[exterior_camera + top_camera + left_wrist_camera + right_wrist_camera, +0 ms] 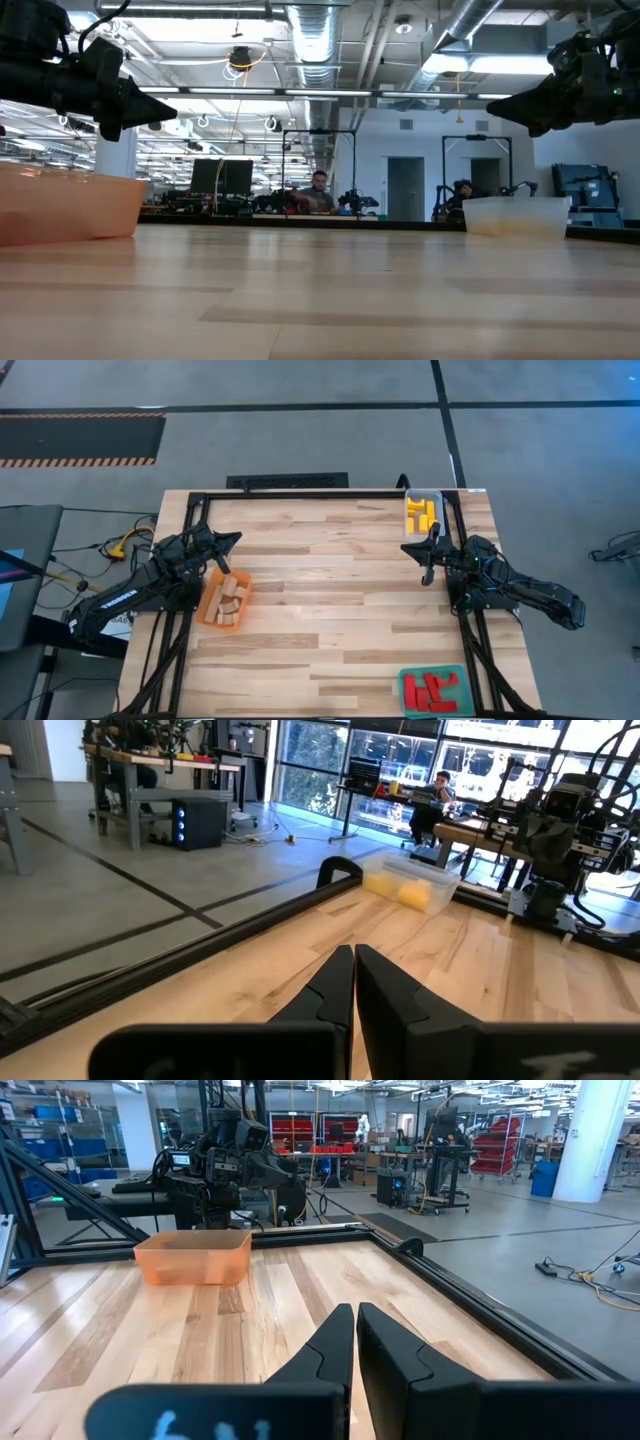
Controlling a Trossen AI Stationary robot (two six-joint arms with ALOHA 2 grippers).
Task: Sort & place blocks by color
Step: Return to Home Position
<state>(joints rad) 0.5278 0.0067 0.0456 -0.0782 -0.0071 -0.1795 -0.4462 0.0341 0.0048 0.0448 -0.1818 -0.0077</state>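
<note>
Both arms are parked over the pale wooden plank bench (330, 575), each drawn in toward its own side. The left end effector (233, 540) hovers just beside the translucent orange plastic tray (206, 608). Its dark fingers (330, 990) are closed to a hairline slit and grip nothing. The right end effector (410, 547) hangs near the right edge and faces inward. Its fingers (330, 1345) are slightly open and carry nothing. In the low view both sit well above the bench surface, so neither can brush a tray. The plain light wood blocks (232, 600) lie heaped in the orange tray. The yellow blocks (420, 513) fill the clear plastic tray (438, 498) in the right-hand corner beyond the right end effector. The red blocks (430, 688) rest in the green tray (403, 682) in the other right-hand corner. Each colour has its own container, and I see no block loose on the planks, so I judge the sorting finished. I read the raised, retracted posture as the arms settling to rest. From here I need only confirm that they stop clear of the trays.
</note>
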